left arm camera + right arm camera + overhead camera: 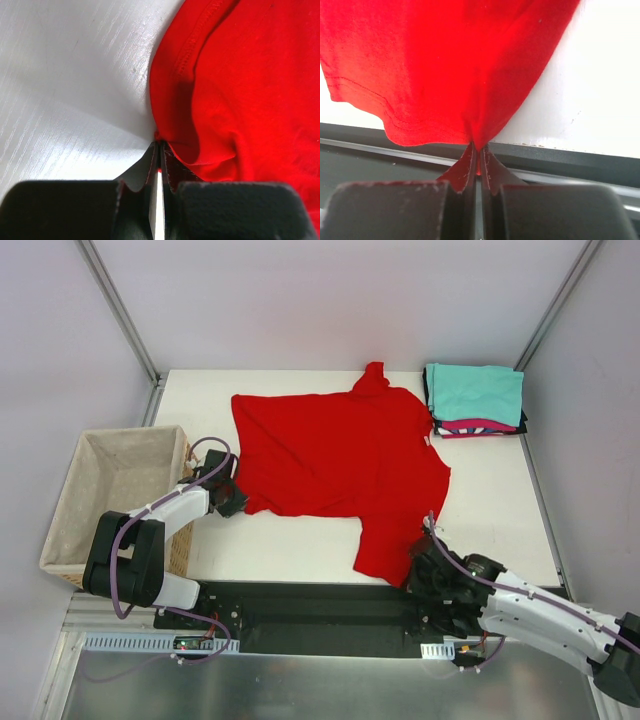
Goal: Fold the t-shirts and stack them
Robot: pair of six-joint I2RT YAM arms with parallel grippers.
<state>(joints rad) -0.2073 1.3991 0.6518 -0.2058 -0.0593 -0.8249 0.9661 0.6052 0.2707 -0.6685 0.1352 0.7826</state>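
Wrist views, left end effector (159, 145), right end effector (476, 147), both pinching creased red t-shirt (340, 465) hems

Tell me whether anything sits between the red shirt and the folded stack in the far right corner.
Nothing visible does: only bare table lies between the red t-shirt and the folded stack. The wicker basket stands off to the left, out of that path. The left hand and right hand are shut on the shirt's edges.

The spread red t-shirt (340, 455) covers the middle of the bench (290, 555), leaving bare strips along the near edge and right side, with the folded stack (475, 400) filling the far right corner and the basket (110, 490) walling the left.
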